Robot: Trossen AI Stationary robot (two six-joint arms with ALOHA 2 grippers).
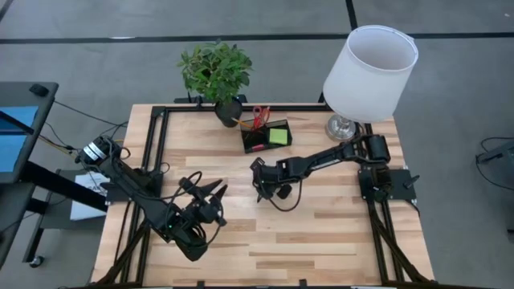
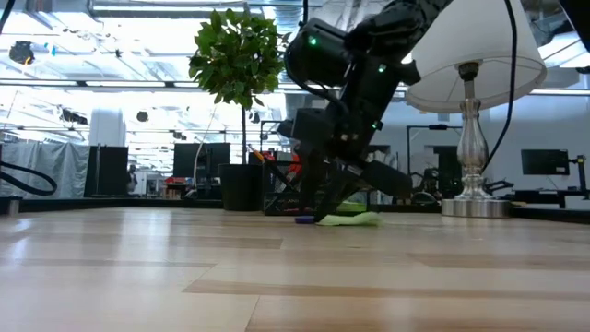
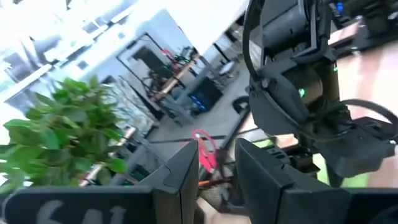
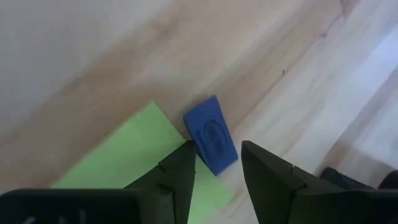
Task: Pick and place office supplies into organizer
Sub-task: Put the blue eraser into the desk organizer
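A small blue piece [image 4: 211,134] lies flat mid-table, overlapping the corner of a lime-green sticky-note pad [image 4: 134,152]. The right gripper [image 4: 214,167] hangs just over both, fingers parted and empty. The organizer [image 1: 267,136] stands near the far edge, scissors [image 1: 259,116] upright inside. The left gripper [image 1: 210,193] waits raised over the left-middle of the table, fingers slightly apart, holding nothing.

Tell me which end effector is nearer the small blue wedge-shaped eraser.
Right. The right end effector hangs directly over the small blue wedge-shaped eraser, fingers apart. The left end effector sits farther off, toward the table's left.
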